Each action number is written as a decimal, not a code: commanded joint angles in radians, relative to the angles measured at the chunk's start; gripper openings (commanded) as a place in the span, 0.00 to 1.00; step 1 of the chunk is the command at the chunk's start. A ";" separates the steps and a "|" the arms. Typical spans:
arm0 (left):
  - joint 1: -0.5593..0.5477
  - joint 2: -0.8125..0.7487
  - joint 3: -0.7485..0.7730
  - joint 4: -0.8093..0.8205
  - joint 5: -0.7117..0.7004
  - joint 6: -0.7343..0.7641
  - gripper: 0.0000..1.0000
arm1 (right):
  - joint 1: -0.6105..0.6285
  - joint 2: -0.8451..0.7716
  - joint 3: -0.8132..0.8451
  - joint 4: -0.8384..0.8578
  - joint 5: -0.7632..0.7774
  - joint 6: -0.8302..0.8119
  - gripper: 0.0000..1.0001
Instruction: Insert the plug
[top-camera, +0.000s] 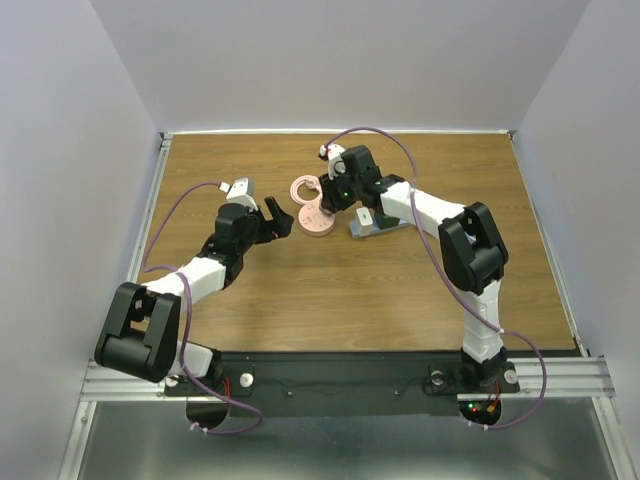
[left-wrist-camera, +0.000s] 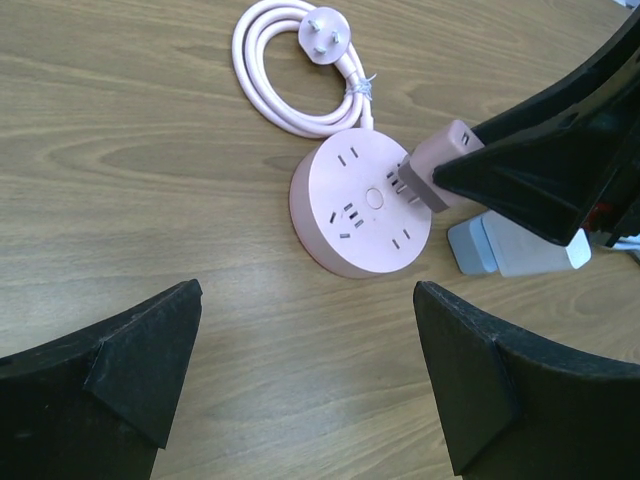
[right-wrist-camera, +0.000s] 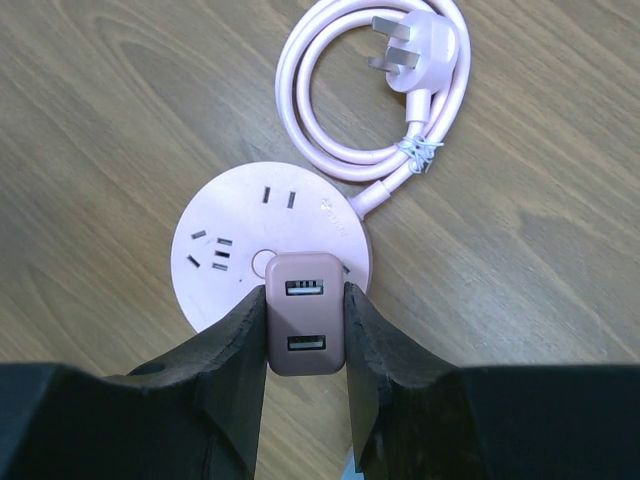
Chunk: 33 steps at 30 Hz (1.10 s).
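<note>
A metal mounting rail (top-camera: 560, 376) carries 2 arm bases at the near edge of a brown wood-grain table (top-camera: 400, 300). To the left of centre, the left gripper (top-camera: 275, 218) hangs with its jaws spread wide and nothing between them. Just past it, a round pink power socket (top-camera: 315, 220) lies flat on the wood. The right gripper (right-wrist-camera: 306, 300) is clamped on a pink USB charger plug (right-wrist-camera: 306, 312) with 2 ports, its prongs at the socket's top face. A small grey block (left-wrist-camera: 515, 245) sits beside the socket. Behind it, the socket's coiled pink cord (right-wrist-camera: 330, 150) ends in a 3-pin plug (right-wrist-camera: 415, 40). Plain white walls (top-camera: 330, 60) enclose 3 sides.
</note>
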 joint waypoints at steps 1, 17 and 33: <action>0.007 -0.041 -0.022 0.016 0.008 0.019 0.99 | 0.008 0.008 0.048 0.051 0.032 -0.023 0.00; 0.007 -0.027 -0.028 0.013 0.025 0.023 0.99 | 0.019 0.041 0.072 0.063 0.049 -0.031 0.00; 0.007 -0.025 -0.034 0.015 0.031 0.028 0.99 | 0.036 0.030 0.010 0.069 0.086 -0.037 0.00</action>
